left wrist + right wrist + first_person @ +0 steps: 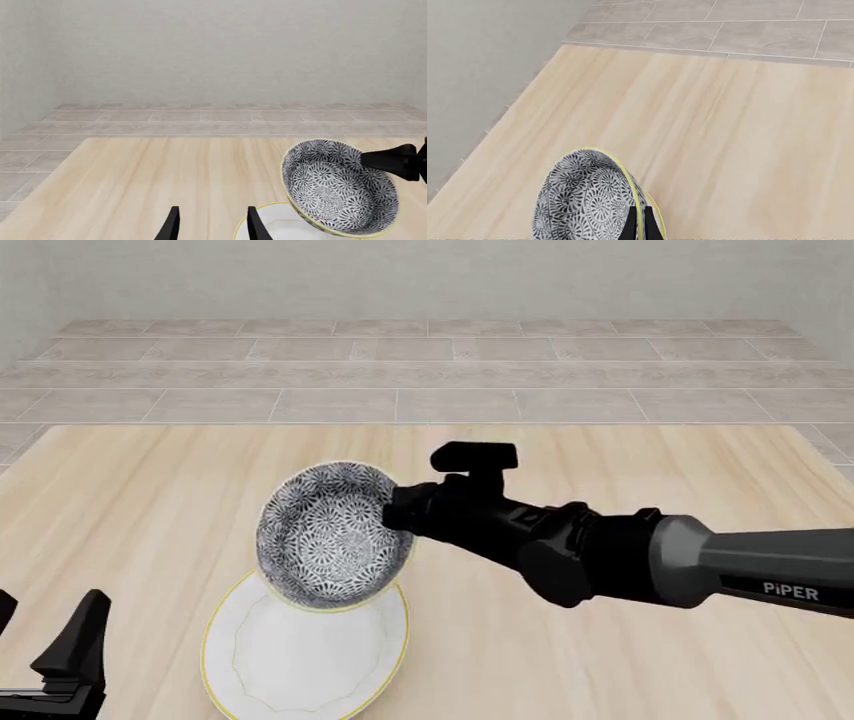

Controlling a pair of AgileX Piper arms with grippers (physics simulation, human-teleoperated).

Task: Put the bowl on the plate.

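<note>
The bowl (334, 535), dark with a white floral pattern and a yellowish rim, hangs steeply tilted with its opening facing the front camera. My right gripper (398, 515) is shut on its right rim. The bowl's lower edge is over the far part of the white plate (300, 665), which lies flat on the table; whether they touch is unclear. The left wrist view shows the bowl (337, 187), the plate (273, 225) and the right gripper (393, 160). My left gripper (40, 635) stands open and empty, left of the plate near the table's front edge. In the right wrist view the bowl (584, 200) sits between the fingers.
The light wooden table (641, 660) carries only the plate. Beyond its far edge lies a grey tiled floor (427, 370), then a plain wall. The right arm (694, 565) stretches across the table's right half.
</note>
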